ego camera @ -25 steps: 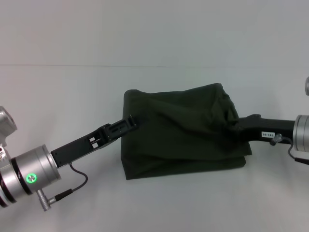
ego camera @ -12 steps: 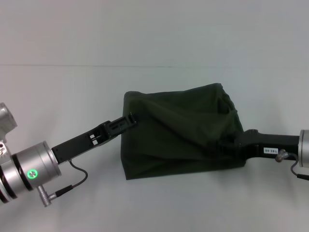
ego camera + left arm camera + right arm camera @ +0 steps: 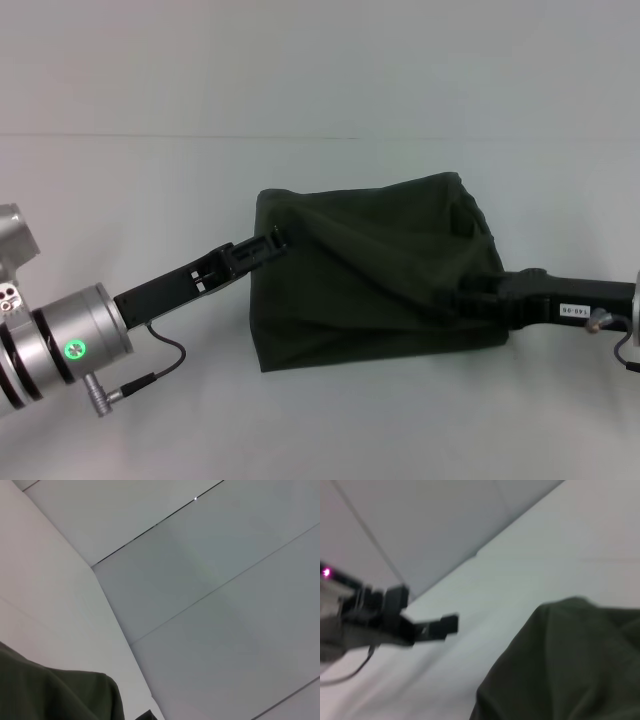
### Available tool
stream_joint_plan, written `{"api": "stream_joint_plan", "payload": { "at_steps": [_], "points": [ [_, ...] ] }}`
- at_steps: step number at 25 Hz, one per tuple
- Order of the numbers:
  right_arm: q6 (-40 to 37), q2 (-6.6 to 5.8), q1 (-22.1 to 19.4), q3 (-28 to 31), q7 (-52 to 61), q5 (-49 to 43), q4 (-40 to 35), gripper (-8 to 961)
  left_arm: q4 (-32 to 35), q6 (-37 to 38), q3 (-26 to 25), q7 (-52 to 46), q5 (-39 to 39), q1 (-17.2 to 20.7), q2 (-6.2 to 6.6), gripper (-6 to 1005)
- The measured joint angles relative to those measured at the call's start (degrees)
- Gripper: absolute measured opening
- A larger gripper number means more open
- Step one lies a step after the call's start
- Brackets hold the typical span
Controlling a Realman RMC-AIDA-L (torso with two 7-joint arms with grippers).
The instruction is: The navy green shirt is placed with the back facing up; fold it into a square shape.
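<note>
The navy green shirt (image 3: 370, 275) lies in the middle of the white table as a roughly square, rumpled bundle, plain side up. My left gripper (image 3: 272, 243) reaches in low from the left and its tip meets the bundle's upper left edge. My right gripper (image 3: 463, 297) comes in from the right, its tip against the lower right edge, partly hidden by a fold. A corner of the shirt (image 3: 55, 695) fills the left wrist view's edge. The right wrist view shows the shirt (image 3: 570, 665) up close, with the left gripper (image 3: 445, 625) beyond it.
White tabletop (image 3: 150, 200) surrounds the shirt on all sides, with a thin seam (image 3: 200, 137) running across behind it. A black cable (image 3: 160, 365) loops off my left wrist near the front left.
My right gripper has slid toward the shirt's lower right edge, and the raised right side of the cloth has settled lower. The left gripper has barely shifted.
</note>
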Motion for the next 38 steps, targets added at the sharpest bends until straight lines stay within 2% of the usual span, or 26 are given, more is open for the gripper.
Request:
{"api": "stream_joint_plan", "payload": {
  "at_steps": [2, 13, 18, 22, 27, 38],
  "points": [
    [-0.09, 0.16, 0.04, 2.65, 1.27, 0.02, 0.55, 475, 0.0, -0.17, 0.0, 0.01, 0.0, -0.16, 0.0, 887],
    [3.23, 0.04, 0.9, 4.5, 18.41, 0.03, 1.03, 650, 0.11, -0.43, -0.3, 0.14, 0.0, -0.3, 0.0, 887],
    [5.7, 0.18, 1.4, 4.63, 27.83, 0.02, 1.08, 647, 0.12, -0.64, -0.33, 0.15, 0.0, -0.39, 0.0, 887],
    [6.27, -0.41, 1.82, 4.66, 31.94, 0.02, 1.88, 644, 0.14, -0.57, -0.36, 0.15, 0.0, -0.26, 0.04, 887],
    [7.87, -0.61, 2.53, 4.68, 33.14, 0.02, 2.9, 641, 0.21, -0.29, -0.44, 0.15, 0.0, 0.01, 0.17, 887],
    [10.63, -0.03, 3.88, 4.02, 32.35, -1.09, 3.77, 511, 0.21, 0.11, -0.19, 0.24, 0.0, 0.25, 0.17, 887]
  ]
}}
